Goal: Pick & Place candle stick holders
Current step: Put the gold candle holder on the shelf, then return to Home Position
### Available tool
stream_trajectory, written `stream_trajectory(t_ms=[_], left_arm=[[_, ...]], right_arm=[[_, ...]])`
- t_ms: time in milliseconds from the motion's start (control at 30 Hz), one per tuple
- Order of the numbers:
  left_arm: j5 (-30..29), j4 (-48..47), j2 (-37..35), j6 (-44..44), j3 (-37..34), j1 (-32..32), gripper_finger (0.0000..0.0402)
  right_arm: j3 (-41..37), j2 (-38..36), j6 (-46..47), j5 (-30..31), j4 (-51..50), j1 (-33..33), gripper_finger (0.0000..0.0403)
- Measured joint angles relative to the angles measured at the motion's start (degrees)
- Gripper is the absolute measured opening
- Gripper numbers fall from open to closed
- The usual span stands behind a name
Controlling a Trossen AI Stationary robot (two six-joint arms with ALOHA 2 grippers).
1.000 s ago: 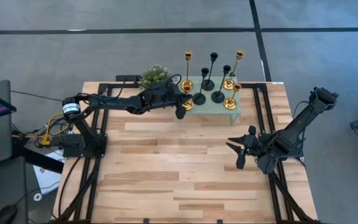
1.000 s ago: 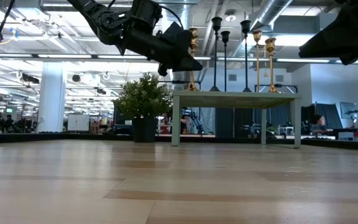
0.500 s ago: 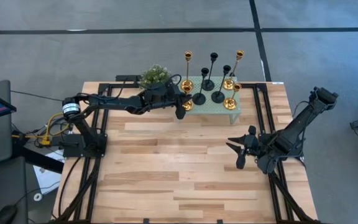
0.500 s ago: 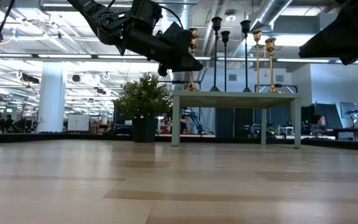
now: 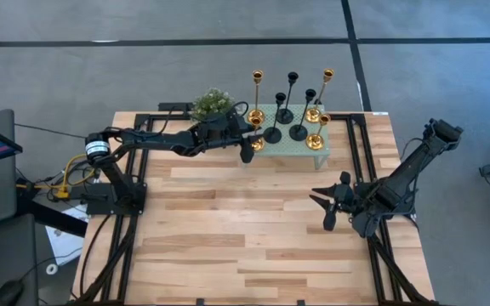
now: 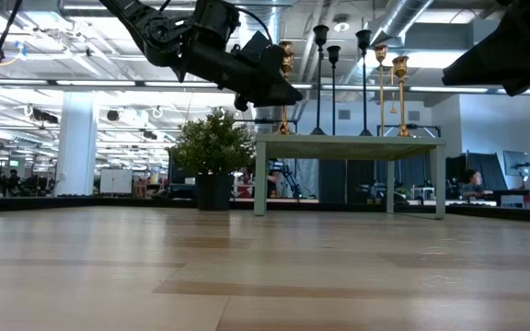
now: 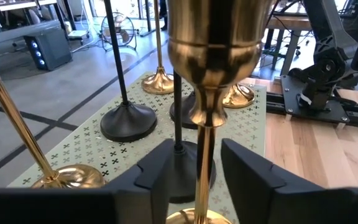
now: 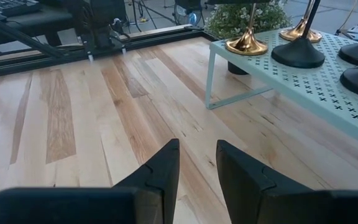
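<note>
Where left gripper [image 7: 194, 168] straddles gold holder [image 7: 208, 93] stem, jaws apart; right gripper [image 8: 196, 163] jaws apart; no readable writing.

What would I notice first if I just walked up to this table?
Probably the shiny gold and black candle stick holders crowded on the mint green stand at the table's far edge. The left gripper has its fingers open around a short gold holder there, beside the bushy plant.

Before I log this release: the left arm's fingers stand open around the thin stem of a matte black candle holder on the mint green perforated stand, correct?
Not black: the left wrist view shows the fingers straddling a shiny gold candle holder on the mint green perforated stand.
</note>
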Motion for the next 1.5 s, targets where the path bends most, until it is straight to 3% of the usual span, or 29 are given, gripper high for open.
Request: stream_trajectory(t_ms=[400, 933, 1500], left_arm=[[0.0, 0.7, 0.0, 0.0, 0.0, 0.0, 0.0216], [0.0, 0.5, -1.3, 0.0, 0.0, 0.0, 0.0232], [0.9, -21.6, -13.4, 0.0, -0.1, 0.0, 0.0232]], right_arm=[[0.0, 0.0, 0.0, 0.1, 0.0, 0.0, 0.0097], [0.0, 0.0, 0.0, 0.1, 0.0, 0.0, 0.0098], [0.0, 0.0, 0.0, 0.1, 0.0, 0.0, 0.0098]])
